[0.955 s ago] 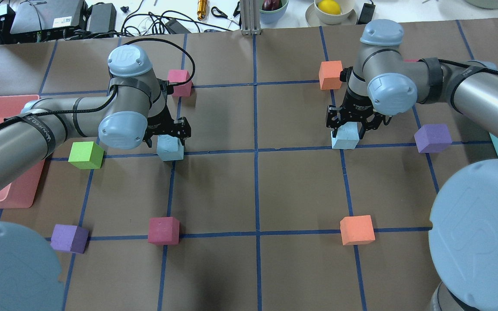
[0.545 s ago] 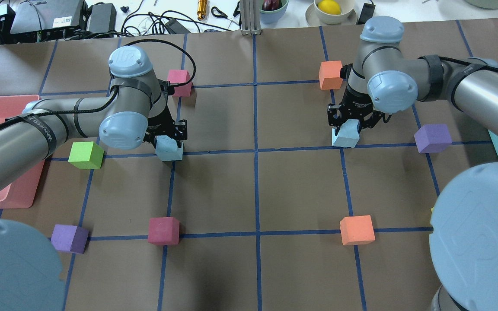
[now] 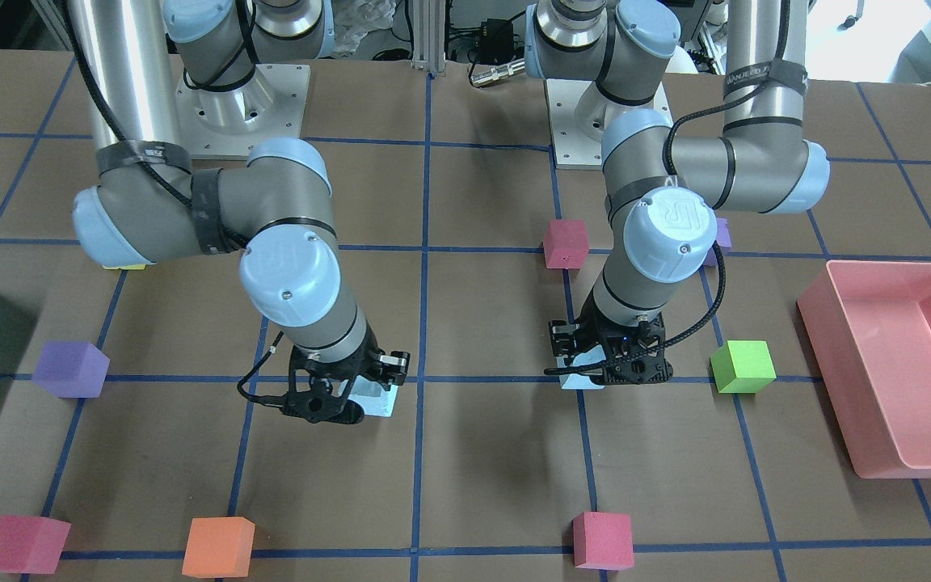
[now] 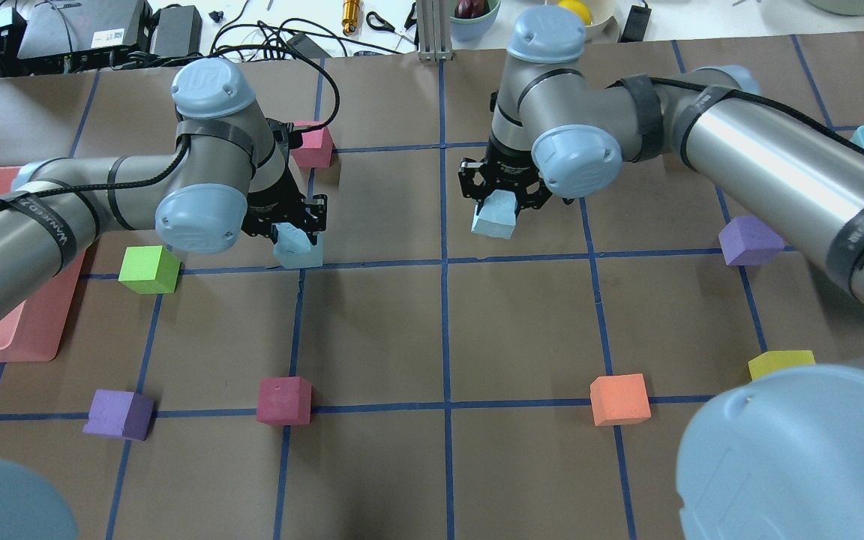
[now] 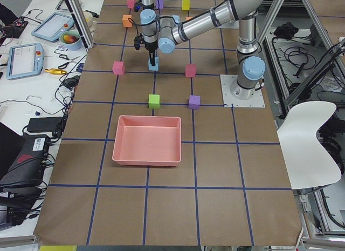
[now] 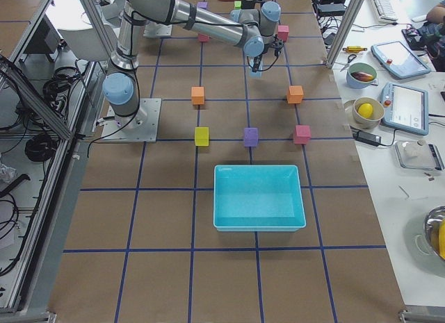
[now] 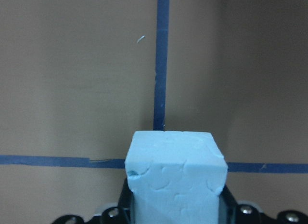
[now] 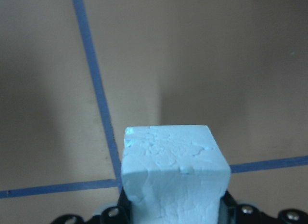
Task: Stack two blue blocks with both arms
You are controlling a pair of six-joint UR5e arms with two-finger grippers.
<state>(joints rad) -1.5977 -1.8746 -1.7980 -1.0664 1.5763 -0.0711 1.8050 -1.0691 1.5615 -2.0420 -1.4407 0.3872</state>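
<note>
Your left gripper clamps the first blue block near the green cube; your right gripper clamps the second blue block farther off.

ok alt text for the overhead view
Two arms each clamp a blue block in their jaws at a brown gridded table: the left arm has its block near a green cube, the right arm has its block nearer the middle.

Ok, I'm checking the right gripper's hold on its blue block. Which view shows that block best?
Right wrist-mounted: the blue block fills the lower frame, its rough faces clear. Overhead shows it small, in the right gripper. Front-facing hides most of it behind the gripper; the side views show a speck.
</note>
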